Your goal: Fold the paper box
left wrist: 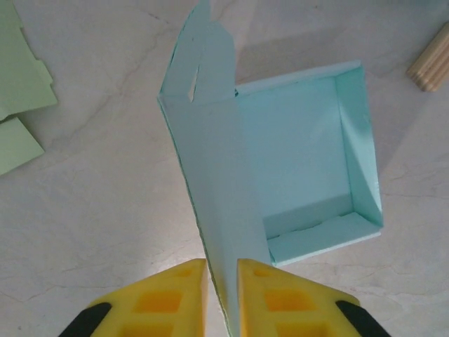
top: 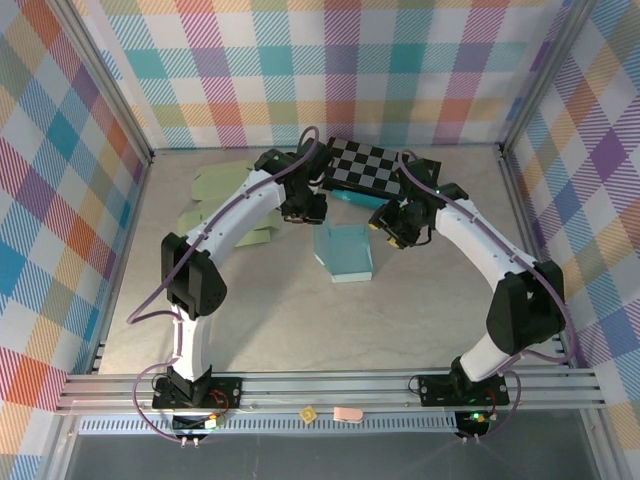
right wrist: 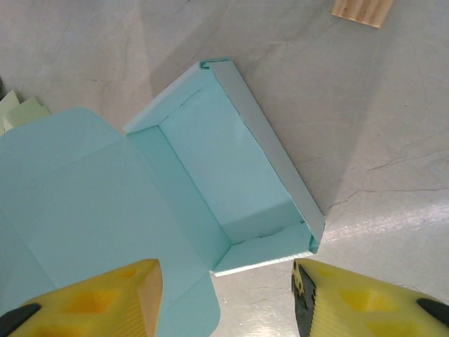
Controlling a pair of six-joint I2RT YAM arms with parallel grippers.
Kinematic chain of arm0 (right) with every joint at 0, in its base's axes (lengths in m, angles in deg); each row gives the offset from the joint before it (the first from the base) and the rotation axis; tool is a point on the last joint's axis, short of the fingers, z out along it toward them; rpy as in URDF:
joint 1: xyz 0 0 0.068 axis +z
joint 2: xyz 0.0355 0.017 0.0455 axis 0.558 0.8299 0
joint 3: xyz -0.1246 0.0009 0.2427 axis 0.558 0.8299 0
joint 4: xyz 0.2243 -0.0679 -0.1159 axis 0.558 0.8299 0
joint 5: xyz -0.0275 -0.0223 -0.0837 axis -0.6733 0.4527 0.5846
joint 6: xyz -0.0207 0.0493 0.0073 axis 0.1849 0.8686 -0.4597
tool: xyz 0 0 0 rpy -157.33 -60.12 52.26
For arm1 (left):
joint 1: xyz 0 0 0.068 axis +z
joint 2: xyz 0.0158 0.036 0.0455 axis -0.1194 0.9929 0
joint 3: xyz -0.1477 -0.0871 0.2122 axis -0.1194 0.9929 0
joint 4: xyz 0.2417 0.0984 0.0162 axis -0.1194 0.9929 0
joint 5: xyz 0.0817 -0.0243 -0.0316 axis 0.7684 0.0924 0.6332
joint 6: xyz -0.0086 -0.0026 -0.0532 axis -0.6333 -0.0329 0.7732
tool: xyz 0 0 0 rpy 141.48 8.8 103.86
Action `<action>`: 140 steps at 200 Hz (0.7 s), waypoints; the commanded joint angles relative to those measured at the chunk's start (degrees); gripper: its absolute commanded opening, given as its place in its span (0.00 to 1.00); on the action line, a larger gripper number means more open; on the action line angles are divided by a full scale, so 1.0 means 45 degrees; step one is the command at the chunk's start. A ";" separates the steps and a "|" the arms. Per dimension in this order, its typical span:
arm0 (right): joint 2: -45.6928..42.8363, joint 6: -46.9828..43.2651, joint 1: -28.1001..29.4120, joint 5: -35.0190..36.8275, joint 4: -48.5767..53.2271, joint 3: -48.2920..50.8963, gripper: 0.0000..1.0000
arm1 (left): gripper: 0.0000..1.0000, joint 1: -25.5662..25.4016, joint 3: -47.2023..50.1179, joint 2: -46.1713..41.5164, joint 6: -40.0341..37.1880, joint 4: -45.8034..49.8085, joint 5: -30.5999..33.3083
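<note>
The light blue paper box (top: 345, 252) sits in the middle of the table as an open tray (left wrist: 309, 168) with its lid flap (left wrist: 210, 175) raised upright. My left gripper (left wrist: 222, 288) is shut on the upper edge of that flap, one yellow finger on each face. In the top view it hangs just behind the box's left side (top: 303, 210). My right gripper (right wrist: 226, 281) stands open to the right of the tray's back right corner. Its fingers touch neither the lid panel (right wrist: 70, 196) nor the tray.
A black-and-white checkered board (top: 365, 165) lies behind the box. Pale green paper sheets (top: 215, 190) lie to the left, also seen in the left wrist view (left wrist: 21, 77). A wooden block (right wrist: 361, 10) lies near the box. Plaid walls enclose the table.
</note>
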 commanded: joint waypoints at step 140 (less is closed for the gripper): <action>-0.1449 -0.3876 -0.0482 -0.0285 0.0440 -0.0204 0.49 | 0.00 -0.0092 -0.1747 0.0851 -0.3616 0.0384 -0.1422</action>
